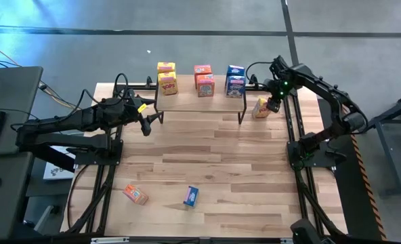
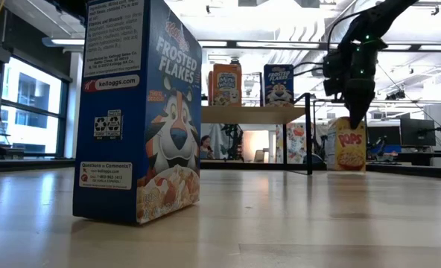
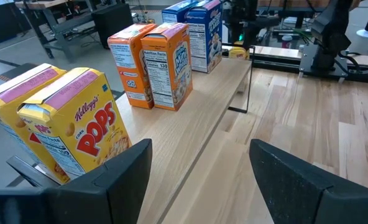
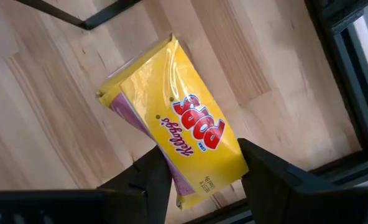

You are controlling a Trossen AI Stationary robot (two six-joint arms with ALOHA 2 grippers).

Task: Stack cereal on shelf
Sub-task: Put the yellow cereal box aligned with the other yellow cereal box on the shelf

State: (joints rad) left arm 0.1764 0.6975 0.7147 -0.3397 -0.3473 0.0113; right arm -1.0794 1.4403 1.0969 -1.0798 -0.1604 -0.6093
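Near edge of table: a small blue cardboard Frosted Flakes box (image 1: 191,196) is seen loose on the light wooden tabletop (image 1: 207,163), an orange-red cardboard cereal box (image 1: 135,195) lying just left of it — both well apart from the shelf.

Left gripper (image 1: 146,125): held beside the left end of the shelf, fingers spread apart, nothing between them.

Low shelf with light wood plank top and thin black legs (image 1: 217,100): six boxes are stood on it in three pairs — two yellow Corn Pops boxes (image 1: 166,78) at the left, two orange-red boxes (image 1: 204,78) in the middle, two blue boxes (image 1: 235,80) at the right.

Right gripper (image 1: 273,105): brought down on a third yellow Corn Pops box (image 1: 261,108) that stands on the tabletop just beside the shelf's right end; its fingers are closed against the box's sides, as the right wrist view shows.

Progress: six of nine boxes are judged shelved; three are left, one of them now gripped.

Next need: the gripped box would have to be lifted to the yellow pair.
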